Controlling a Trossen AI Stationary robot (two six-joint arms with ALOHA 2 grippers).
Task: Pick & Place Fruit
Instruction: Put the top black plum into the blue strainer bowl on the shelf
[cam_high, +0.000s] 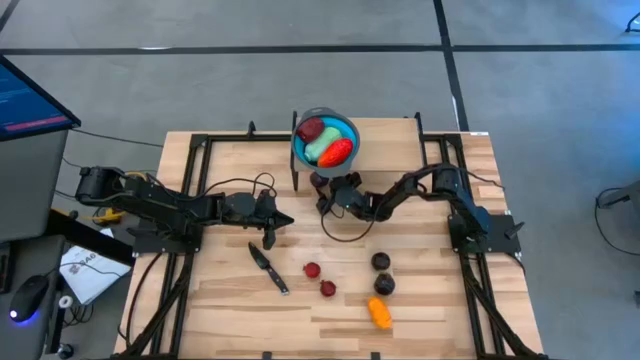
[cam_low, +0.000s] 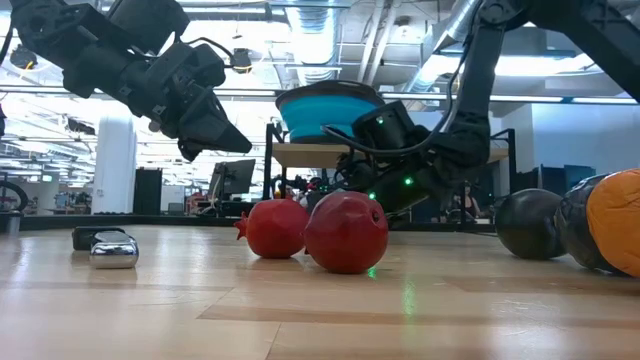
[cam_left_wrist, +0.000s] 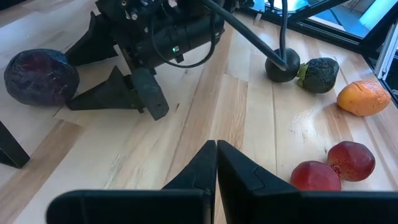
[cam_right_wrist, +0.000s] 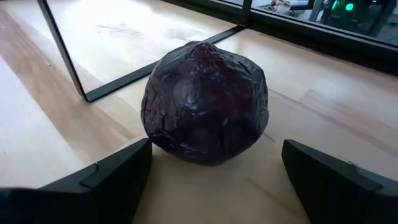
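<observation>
A blue bowl near the table's far edge holds a dark red, a pale green and a red-orange fruit. My right gripper is open and low by the table; a dark purple fruit rests on the wood just ahead of its fingertips, untouched. My left gripper is shut, hovering above the table's middle left. Two tiny red fruits, two dark purple ones and an orange one lie on the near half.
A black-handled knife lies on the wood near my left gripper. Black frame rails run along the table's left, right and far sides. A thin black upright stands beside the dark purple fruit.
</observation>
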